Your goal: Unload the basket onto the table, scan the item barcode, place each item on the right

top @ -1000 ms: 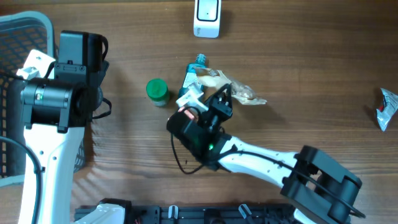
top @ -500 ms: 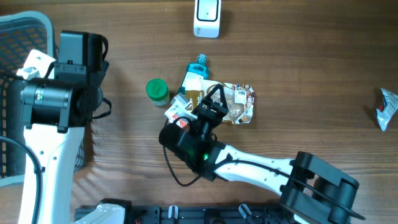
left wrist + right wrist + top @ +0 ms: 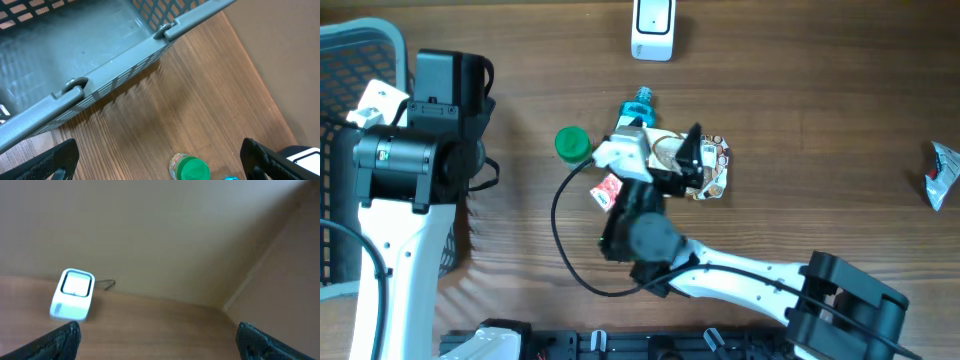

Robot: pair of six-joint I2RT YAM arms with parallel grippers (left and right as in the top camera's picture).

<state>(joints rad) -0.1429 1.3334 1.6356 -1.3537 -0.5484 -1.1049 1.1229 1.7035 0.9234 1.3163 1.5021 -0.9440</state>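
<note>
In the right wrist view I read the following. The right end effector (image 3: 165, 344) is spread wide: one dark fingertip (image 3: 59, 340) sits in the lower left corner of the frame, the other in the lower right corner. Bare wooden surface (image 3: 150, 330) shows between them. A white scanner (image 3: 73, 294) with a dark-framed window stands on the surface near its far edge, left of centre. A thin grey cable (image 3: 107, 284) lies just beside the scanner, at that same edge. A plain beige wall (image 3: 150, 230) rises behind the far edge and meets a second wall in a corner at right.
</note>
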